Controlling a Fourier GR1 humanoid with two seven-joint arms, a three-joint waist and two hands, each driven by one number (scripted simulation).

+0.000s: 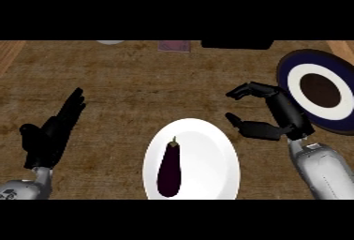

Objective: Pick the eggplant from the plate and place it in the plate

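**Approach phase: eggplant not yet grasped**

Eggplant (169,166) lies lengthwise on the white plate (214,140), stem end pointing away from you, at the near middle of the bench (138,89). Nothing touches it.

Right hand (273,119) hangs above the bench just right of the white plate, between it and the blue-rimmed plate (294,65) at the far right. Fingers and thumb are spread apart in a half-curled claw, holding nothing. Left hand (52,133) rests at the left edge, fingers straight and up; not involved.

Judgement: you are in the reach step, before any pick. The destination looks to be the blue-rimmed plate, which has a dark centre and carries nothing visible.

The next move calls for bringing the right hand left and toward you until it sits over the eggplant's middle, then lowering it with thumb and fingers straddling the narrow width. Watch that the fingers clear the plate rim on the way down.
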